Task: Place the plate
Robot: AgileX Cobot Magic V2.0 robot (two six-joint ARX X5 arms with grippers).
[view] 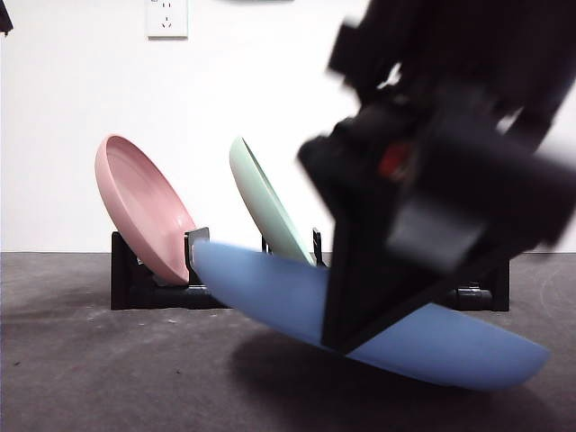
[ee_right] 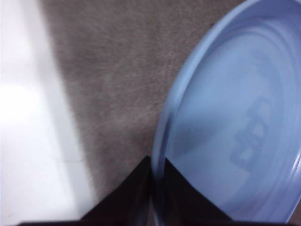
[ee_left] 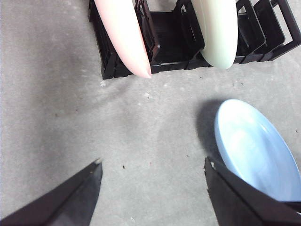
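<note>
Looking level across a dark grey, felt-like tabletop (view: 81, 378), matte and lightly flecked. Meeting, along a straight horizontal line just below the middle of the front view, a plain white wall (view: 54, 135), brightly and evenly lit. Carrying a white wall socket (view: 167, 18) high up, left of centre, cut off by the upper edge. Spreading a soft dark shadow (view: 297, 369) over the tabletop toward the right of the front view. Appearing lighter grey in the left wrist view, dotted with small dark specks. Showing, in the right wrist view, a blurred, glaring white band (ee_right: 28, 117) bordering the grey surface.
</note>
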